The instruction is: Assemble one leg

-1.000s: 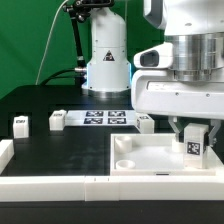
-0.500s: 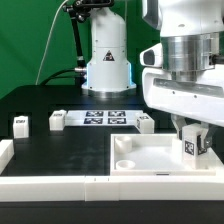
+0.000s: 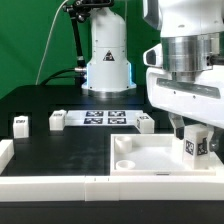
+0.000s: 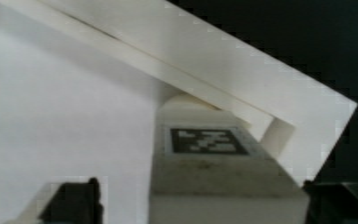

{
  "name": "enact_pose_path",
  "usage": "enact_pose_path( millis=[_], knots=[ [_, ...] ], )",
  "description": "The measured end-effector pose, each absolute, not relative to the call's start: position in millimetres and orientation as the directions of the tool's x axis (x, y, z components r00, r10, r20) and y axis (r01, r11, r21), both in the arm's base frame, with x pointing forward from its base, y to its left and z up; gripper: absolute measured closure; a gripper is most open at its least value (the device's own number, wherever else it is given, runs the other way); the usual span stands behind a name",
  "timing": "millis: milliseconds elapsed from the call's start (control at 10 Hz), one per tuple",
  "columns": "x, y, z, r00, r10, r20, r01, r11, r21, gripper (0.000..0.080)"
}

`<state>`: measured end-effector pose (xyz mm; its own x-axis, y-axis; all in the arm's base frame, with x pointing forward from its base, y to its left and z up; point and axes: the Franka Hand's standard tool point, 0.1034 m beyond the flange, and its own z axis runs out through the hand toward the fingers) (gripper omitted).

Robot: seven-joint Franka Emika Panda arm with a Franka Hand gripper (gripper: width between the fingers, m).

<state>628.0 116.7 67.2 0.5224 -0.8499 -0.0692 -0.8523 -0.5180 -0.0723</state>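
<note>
My gripper [image 3: 195, 140] is at the exterior view's right, open around a leg [image 3: 192, 149], a small white block with a marker tag. The leg stands upright in the near right corner of the white square tabletop [image 3: 150, 168]. In the wrist view the leg [image 4: 211, 150] stands between my fingers [image 4: 78, 203] beside the tabletop's raised corner wall [image 4: 194, 70]. My gripper [image 4: 208, 203] straddles it. Three more legs stand on the table: one [image 3: 20, 124] at far left, one [image 3: 57, 120] beside the marker board and one [image 3: 145, 122] at its other end.
The marker board [image 3: 105, 118] lies at the back centre in front of the robot base [image 3: 106, 60]. White rails [image 3: 40, 186] run along the front and left edges of the black table.
My gripper has opened around the leg. The other legs have not moved.
</note>
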Motion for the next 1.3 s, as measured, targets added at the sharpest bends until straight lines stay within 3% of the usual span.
enact_pose_path(
  millis=[500, 700, 1100, 1300],
  knots=[
    [627.9, 123.4, 69.3, 0.86, -0.509, -0.025, -0.51, -0.857, -0.078, 0.015],
    [628.0, 123.5, 69.4, 0.963, -0.269, 0.001, -0.268, -0.961, -0.072, 0.015],
    [630.4, 119.4, 70.3, 0.982, 0.189, 0.023, 0.19, -0.981, -0.034, 0.015],
    [630.3, 118.2, 70.1, 0.954, 0.298, 0.024, 0.298, -0.954, -0.029, 0.0178]
  ],
)
